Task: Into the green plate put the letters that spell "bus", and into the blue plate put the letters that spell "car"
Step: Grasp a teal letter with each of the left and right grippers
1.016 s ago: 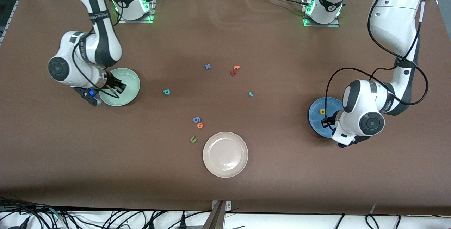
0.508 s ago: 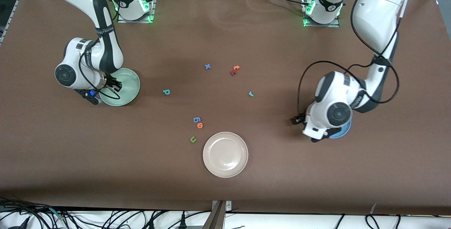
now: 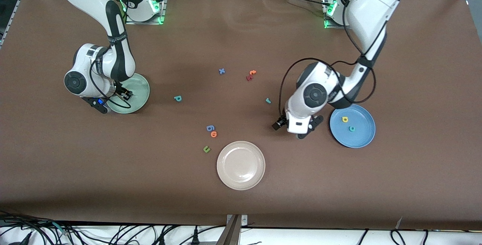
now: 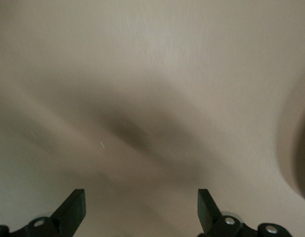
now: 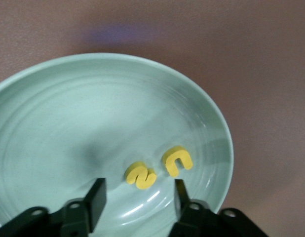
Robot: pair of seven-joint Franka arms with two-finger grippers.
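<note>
Looking from the front view, stray letters litter the table (image 3: pixel 241 30): blue x (image 3: pixel 221 71), orange t (image 3: pixel 252 72), orange o (image 3: pixel 213 134), green u (image 3: pixel 206 149), beside the cream plate (image 3: pixel 241 165). Teal b (image 3: pixel 177 98) and teal r (image 3: pixel 268 100) lie loose. The blue plate (image 3: pixel 357 133), covered half a second ago, shows yellow a (image 3: pixel 344 119) and teal c (image 3: pixel 352 128). Left gripper (image 3: pixel 278 125) has swung off it.

Left wrist view: left gripper fingers (image 4: pixel 73 210) spread wide, empty, over table.

Right wrist view: right gripper (image 5: pixel 137 197), parted, over the green plate (image 5: pixel 54 123) holding yellow s (image 5: pixel 140 176) and yellow-orange u (image 5: pixel 177 161).

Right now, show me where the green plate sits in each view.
Front view: green plate at the right arm's end of the table, partly under the right gripper.
Right wrist view: fills the frame, holding yellow "s" and "u".
Left wrist view: not visible.
Shared landmark: the right gripper.
</note>
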